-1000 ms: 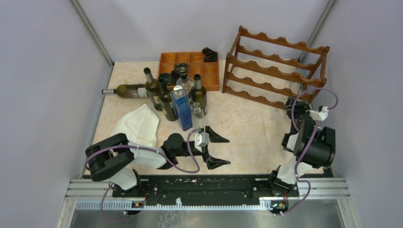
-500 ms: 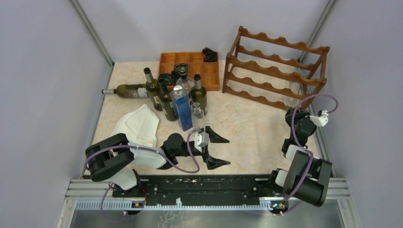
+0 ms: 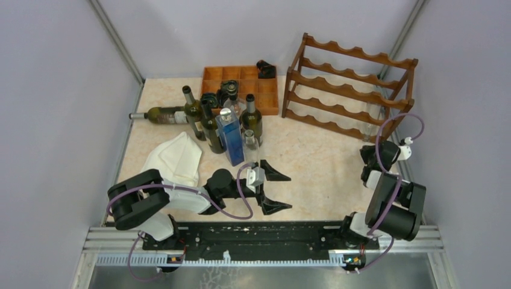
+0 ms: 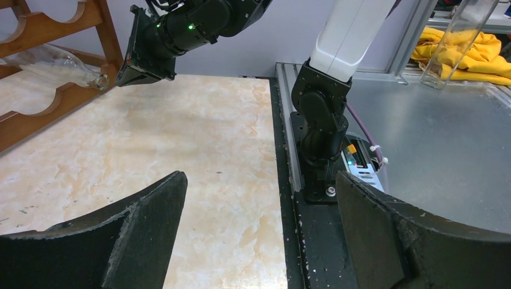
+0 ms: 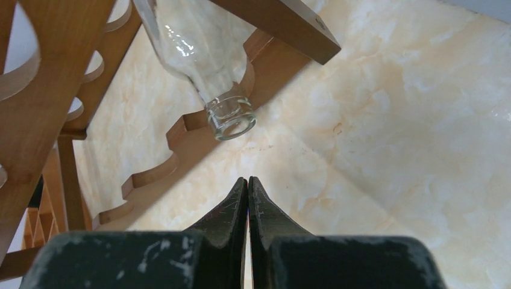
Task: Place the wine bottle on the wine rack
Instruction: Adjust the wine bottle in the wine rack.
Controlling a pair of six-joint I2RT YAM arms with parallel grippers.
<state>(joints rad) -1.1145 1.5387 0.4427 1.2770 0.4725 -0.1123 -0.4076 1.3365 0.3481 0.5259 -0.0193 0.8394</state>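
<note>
Clear glass wine bottle (image 5: 199,42) lies neck-out in a scalloped notch at the right end of the reddish-brown wooden wine rack (image 3: 349,89), on a low tier. The right gripper (image 5: 247,180) has pulled back from its mouth and pressed its black jaws together on nothing, so this bottle looks placed. Left gripper (image 4: 260,180) is spread wide and empty, held well above the glossy beige marbled tabletop (image 5: 391,120); dark green bottles (image 3: 208,126) wait well apart.

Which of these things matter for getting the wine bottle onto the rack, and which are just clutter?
For the job: wine rack; clear bottle lying in its bottom tier; right pincer, shut, empty.
Lying about: dark bottles; blue bottle; white cloth; compartment tray; open left pincer.
</note>
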